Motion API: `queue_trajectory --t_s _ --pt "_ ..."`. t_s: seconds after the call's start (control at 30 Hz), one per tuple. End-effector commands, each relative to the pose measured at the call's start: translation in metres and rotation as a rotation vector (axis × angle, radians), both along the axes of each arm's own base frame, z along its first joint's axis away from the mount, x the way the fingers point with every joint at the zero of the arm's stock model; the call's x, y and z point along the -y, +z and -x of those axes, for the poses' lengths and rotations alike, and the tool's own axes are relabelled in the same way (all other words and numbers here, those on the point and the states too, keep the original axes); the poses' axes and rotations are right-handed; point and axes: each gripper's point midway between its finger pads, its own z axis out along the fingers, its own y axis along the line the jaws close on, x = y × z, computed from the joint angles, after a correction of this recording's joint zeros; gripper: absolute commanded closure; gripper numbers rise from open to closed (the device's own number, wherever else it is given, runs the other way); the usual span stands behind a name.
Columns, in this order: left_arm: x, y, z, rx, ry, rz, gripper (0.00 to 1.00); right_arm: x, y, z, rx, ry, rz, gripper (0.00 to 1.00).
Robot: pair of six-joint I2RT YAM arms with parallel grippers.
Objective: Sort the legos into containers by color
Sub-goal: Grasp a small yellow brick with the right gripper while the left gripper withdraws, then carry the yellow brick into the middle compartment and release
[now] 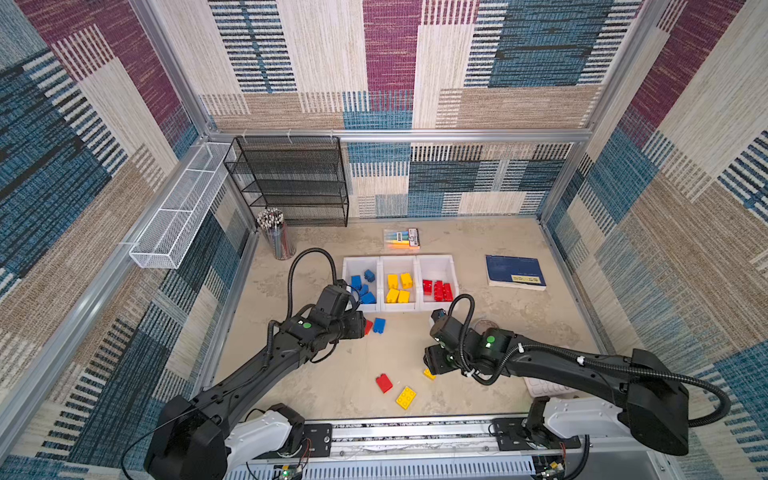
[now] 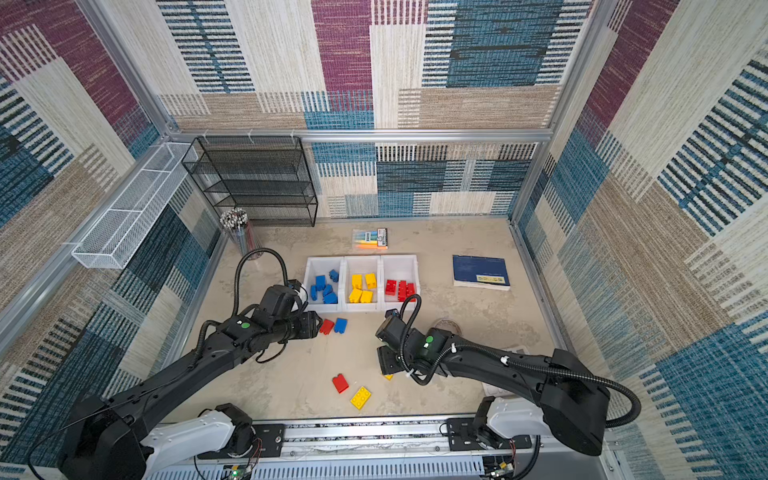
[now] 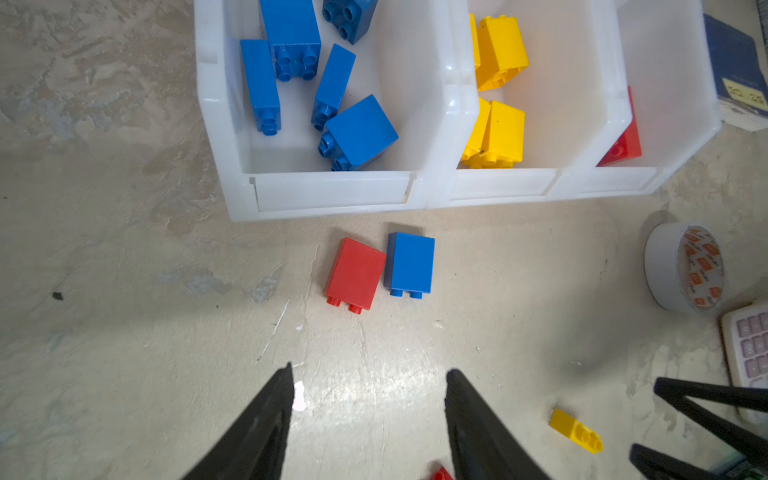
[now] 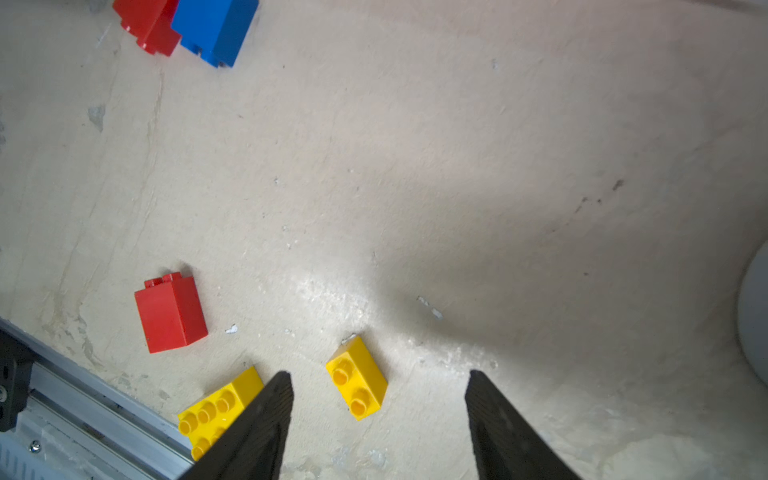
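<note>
right wrist view: right gripper (image 4: 378, 374), jaws apart and empty, hangs over a small yellow brick (image 4: 357, 382). left gripper (image 3: 370, 369) is likewise released. the legos (image 1: 406, 397) look light, rigid and slick, so pinch the flat sides. five lie loose on the table (image 4: 457, 166): two yellow, two red, one blue. beyond, three containers (image 3: 332, 193) hold five blue, four yellow and several red.

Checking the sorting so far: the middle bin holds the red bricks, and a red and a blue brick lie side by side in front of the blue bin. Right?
No. In both top views the middle bin holds the yellow bricks; the red bricks are in the right-hand bin. The red brick and blue brick do lie side by side in front of the blue bin.
</note>
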Motion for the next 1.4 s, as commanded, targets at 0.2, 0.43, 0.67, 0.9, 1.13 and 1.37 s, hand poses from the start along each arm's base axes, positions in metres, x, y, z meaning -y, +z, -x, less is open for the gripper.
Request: queue_trajectory --t_s 0.2,0.43,0.67,0.9,1.13,1.37 --pt "-0.007 -0.008 0.008 -0.003 0.06 0.034 0.39 -0.016 -0.019 0.02 -0.059 0.067 0.037 0.37" --pt "-0.007 -0.008 0.012 -0.012 0.062 0.052 0.39 -0.019 -0.035 0.022 -0.065 0.077 0.109 0.54" --pt "-0.006 -0.009 0.014 -0.013 0.068 0.071 0.39 -0.023 -0.044 0.023 -0.072 0.084 0.136 0.74" --pt "-0.005 -0.008 0.013 -0.006 0.06 0.074 0.39 -0.026 -0.039 0.017 -0.049 0.071 0.138 0.84" --pt "-0.006 -0.008 0.018 -0.016 0.056 0.079 0.39 -0.039 -0.006 -0.01 0.053 0.063 0.081 0.84" --pt "-0.009 -0.006 0.027 -0.03 0.05 0.08 0.39 -0.059 0.054 -0.096 0.231 0.033 -0.015 0.84"
